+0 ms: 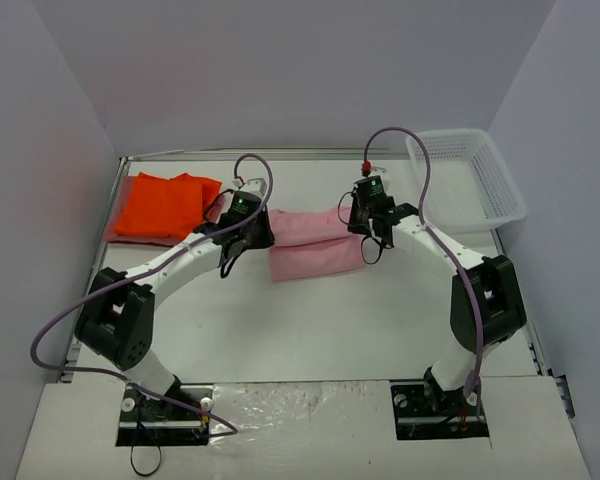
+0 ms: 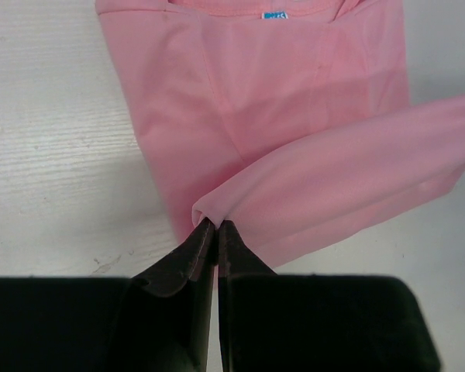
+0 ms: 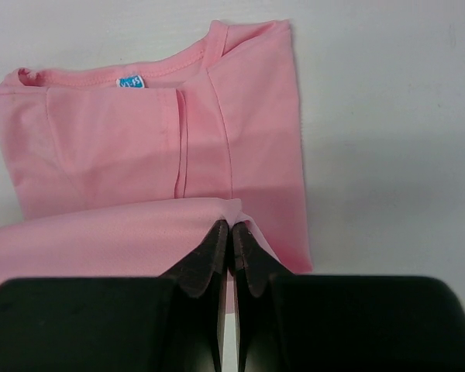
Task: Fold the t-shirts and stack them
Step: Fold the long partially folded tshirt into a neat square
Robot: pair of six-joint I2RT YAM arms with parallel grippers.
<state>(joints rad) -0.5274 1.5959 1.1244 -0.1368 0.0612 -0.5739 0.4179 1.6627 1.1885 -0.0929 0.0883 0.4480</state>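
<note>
Our left fingers [image 2: 211, 232] are clenched on a rolled edge of the light pink soft cotton t-shirt [image 2: 248, 116]. Our right fingers [image 3: 223, 236] are clenched the same way on the other end of that edge, so the cloth spans the two pinches as one lifted flap. Just beyond both sets of fingertips the rest of the shirt lies flat on the white bench [image 2: 46, 155], with the collar and its blue neck label [image 3: 130, 80] at the far side and the sleeves already turned in. We judge that the flap is held up so it can be carried forward over the collar half, and that both ends are pinched so the fold lands square rather than skewed. Out past the left fingers, well apart, the bright orange t-shirt [image 1: 160, 205] lies folded; that looks to us like the pile the pink one must join. Out past the right fingers sits the white plastic mesh basket [image 1: 470, 180], apart from the work.
</note>
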